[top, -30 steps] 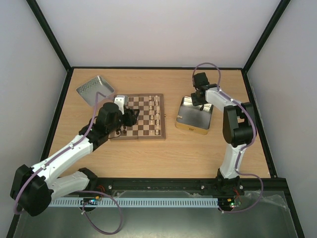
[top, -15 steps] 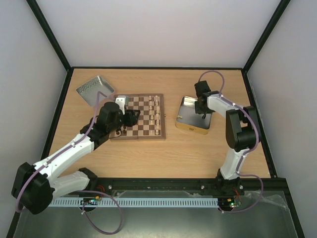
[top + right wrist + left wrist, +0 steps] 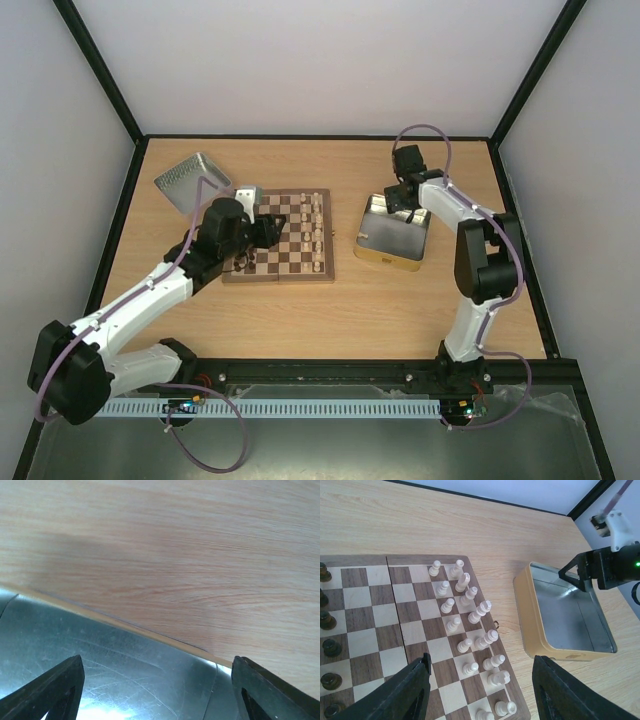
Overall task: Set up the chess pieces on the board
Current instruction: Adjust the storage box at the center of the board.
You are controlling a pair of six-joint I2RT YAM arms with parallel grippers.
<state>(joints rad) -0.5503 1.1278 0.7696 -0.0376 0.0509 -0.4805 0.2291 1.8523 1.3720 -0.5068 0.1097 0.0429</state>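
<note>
The board lies left of centre on the table. Several cream chess pieces stand in two columns along its right edge, and the left wrist view shows them upright. Dark pieces line the opposite edge. My left gripper hovers over the board's left half, open; in its wrist view nothing sits between the fingers and cream pieces show below the gap. My right gripper hangs open over the far edge of the gold-rimmed tin. Its wrist view shows only bare tin floor and wood.
A second shiny tin lies at the far left of the table, beyond the board. The gold-rimmed tin sits just right of the board, with the right gripper at its far rim. Black frame posts border the table.
The right gripper dipped into the tin, then rose back to its far edge with jaws now spread wide. The left gripper shifted slightly toward the board's far side.
</note>
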